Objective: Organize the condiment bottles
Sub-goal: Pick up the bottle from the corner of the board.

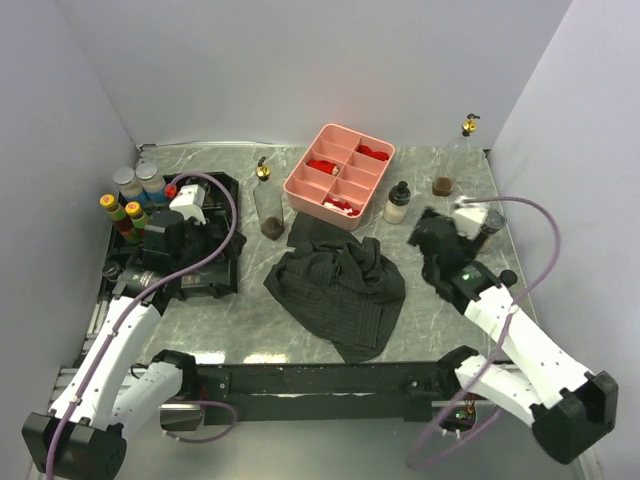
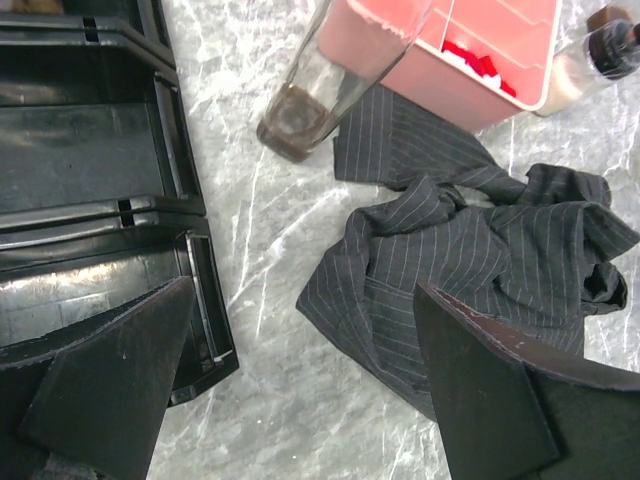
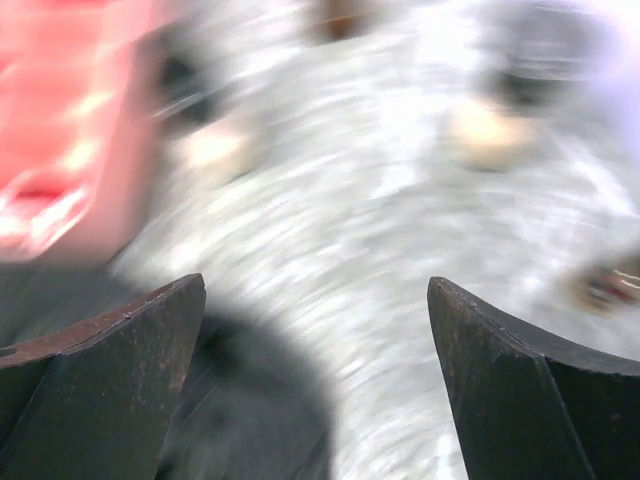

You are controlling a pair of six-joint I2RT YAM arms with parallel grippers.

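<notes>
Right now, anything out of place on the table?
Yes. A crumpled dark pinstriped cloth lies mid-table, its edge against the pink tray and near the base of the tall clear bottle; it isn't a condiment item. A tall gold-capped bottle stands alone in the far right corner.

Ten condiment bottles (image 1: 266,205), one pink tray (image 1: 306,157), one black tray (image 2: 90,160) and one striped cloth (image 1: 340,285).
</notes>
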